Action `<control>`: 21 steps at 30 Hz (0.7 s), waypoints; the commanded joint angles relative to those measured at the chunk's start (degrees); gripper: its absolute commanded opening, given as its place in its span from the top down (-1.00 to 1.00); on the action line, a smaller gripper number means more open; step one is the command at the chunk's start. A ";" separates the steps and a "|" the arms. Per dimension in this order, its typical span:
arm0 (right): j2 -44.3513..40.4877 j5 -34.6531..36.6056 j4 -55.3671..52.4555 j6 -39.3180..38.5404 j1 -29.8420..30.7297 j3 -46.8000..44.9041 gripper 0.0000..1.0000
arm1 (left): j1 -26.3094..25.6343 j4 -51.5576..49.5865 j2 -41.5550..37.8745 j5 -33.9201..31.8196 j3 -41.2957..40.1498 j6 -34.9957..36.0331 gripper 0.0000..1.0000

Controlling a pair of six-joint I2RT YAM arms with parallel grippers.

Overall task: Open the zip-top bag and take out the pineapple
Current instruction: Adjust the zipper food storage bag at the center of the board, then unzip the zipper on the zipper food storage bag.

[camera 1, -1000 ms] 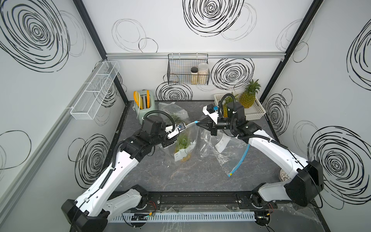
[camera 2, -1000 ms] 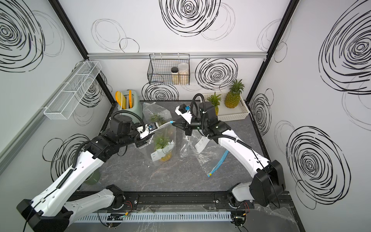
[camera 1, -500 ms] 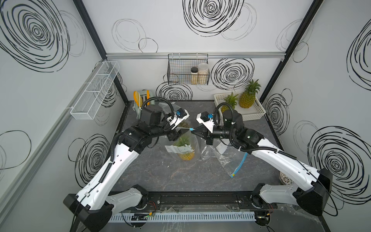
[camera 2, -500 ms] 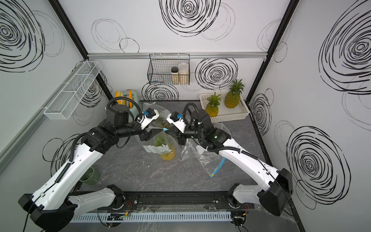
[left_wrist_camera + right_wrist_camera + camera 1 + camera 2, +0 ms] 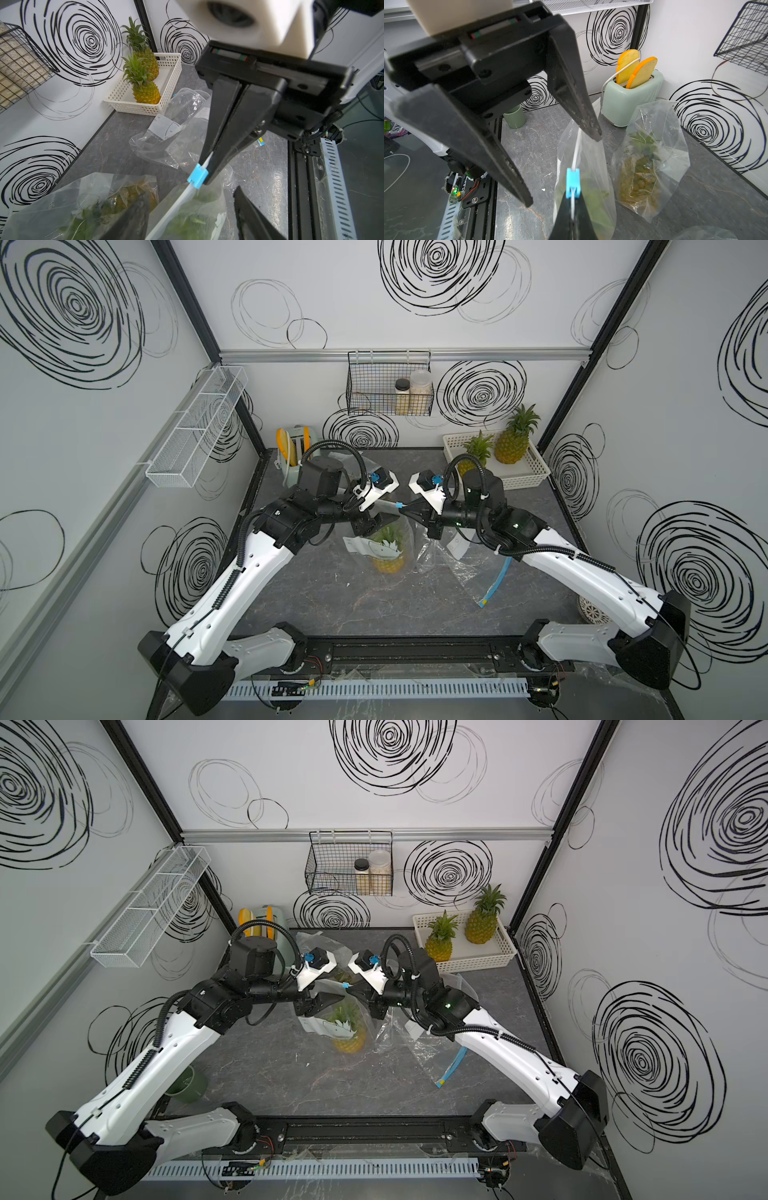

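A clear zip-top bag hangs above the middle of the table with the pineapple inside, also seen in a top view. My right gripper is shut on the bag's white zip strip, just behind the blue slider. In its own wrist view the right gripper pinches that strip. My left gripper stands open, its fingers on either side of the strip and apart from it. The slider sits at the right gripper's tips.
A second bagged pineapple lies by the green toaster. Two bare pineapples stand in the white basket at the back right. Empty bags lie at the right, and a green cup sits near the front left.
The left gripper's jaws have widened. It swung up toward the back, then came down around the zip strip. The right gripper carried the bag's top a little toward the front.
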 commanded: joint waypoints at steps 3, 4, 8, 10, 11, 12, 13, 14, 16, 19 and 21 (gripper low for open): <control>-1.04 -0.49 1.70 -2.78 0.14 -1.19 1.00 | 0.62 -0.37 1.87 3.35 2.02 3.64 -0.30; -1.00 -0.49 1.64 -3.07 0.18 -1.28 1.00 | 0.80 -0.19 2.04 3.89 2.09 3.74 -0.30; -0.69 -0.40 1.70 -3.79 0.11 -1.57 1.00 | 1.20 0.02 2.84 6.70 2.64 4.95 -0.25; -0.54 -0.37 1.77 -4.06 0.11 -1.59 1.00 | 1.45 -0.05 3.27 7.45 2.97 5.32 -0.20; -0.50 -0.31 1.82 -4.22 0.04 -1.55 1.00 | 1.55 -0.11 3.62 7.86 3.30 5.46 -0.17; -0.42 -0.24 1.81 -4.27 0.00 -1.47 1.00 | 1.64 -0.25 3.96 8.19 3.42 5.61 -0.15; -0.38 -0.24 1.81 -4.33 -0.02 -1.50 1.00 | 1.72 -0.24 4.21 8.51 3.53 5.59 -0.13; -0.32 -0.23 1.74 -4.39 -0.08 -1.44 1.00 | 1.73 -0.25 4.52 8.87 3.61 5.70 -0.11; -0.22 -0.19 1.88 -4.33 -0.16 -1.53 1.00 | 1.82 -0.58 4.99 9.23 3.59 5.90 -0.09; -0.07 -0.23 2.14 -4.22 -0.29 -1.66 1.00 | 1.82 -0.86 5.48 9.41 3.50 6.04 -0.03; -0.07 0.04 2.32 -4.15 -0.41 -1.68 1.00 | 1.82 -0.73 5.40 9.37 3.27 5.95 0.00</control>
